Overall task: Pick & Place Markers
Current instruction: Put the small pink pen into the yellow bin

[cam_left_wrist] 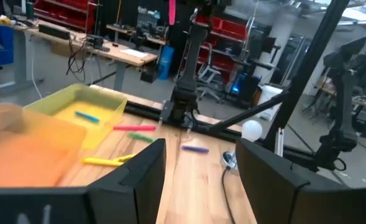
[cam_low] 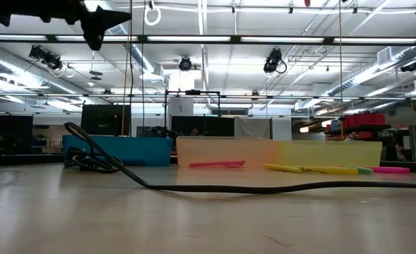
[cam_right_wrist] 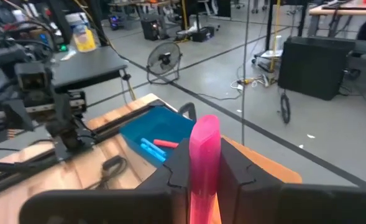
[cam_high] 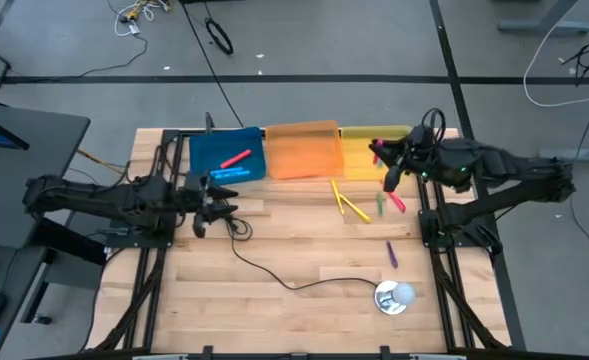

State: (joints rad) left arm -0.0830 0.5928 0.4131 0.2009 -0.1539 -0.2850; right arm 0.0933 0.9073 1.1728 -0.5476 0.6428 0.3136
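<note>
My right gripper (cam_high: 382, 160) is shut on a pink marker (cam_right_wrist: 202, 155), high over the yellow tray (cam_high: 359, 148) at the far right. Yellow markers (cam_high: 349, 203), a green one (cam_high: 379, 207), a pink one (cam_high: 397, 203) and a purple one (cam_high: 392, 254) lie flat on the table. A red marker (cam_high: 236, 158) and two blue ones (cam_high: 229, 173) lie in the blue tray (cam_high: 202, 152). My left gripper (cam_left_wrist: 201, 180) stands open with nothing between its fingers, at the table's left, just near of the blue tray. My right gripper pinches the pink marker between its two fingers (cam_right_wrist: 178, 168), and the marker's rounded end (cam_right_wrist: 204, 127) sticks out past them. The fingers come roughly level from the table's right side and lie across the marker. It stands upright, lifted clear of table and trays.
An orange tray (cam_high: 302, 150) stands between the blue and yellow ones along the far edge. A black cable (cam_high: 274, 272) runs across the table from the left gripper's side to a round silver-white object (cam_high: 394, 297) near the front right. The table's near left is bare wood.
</note>
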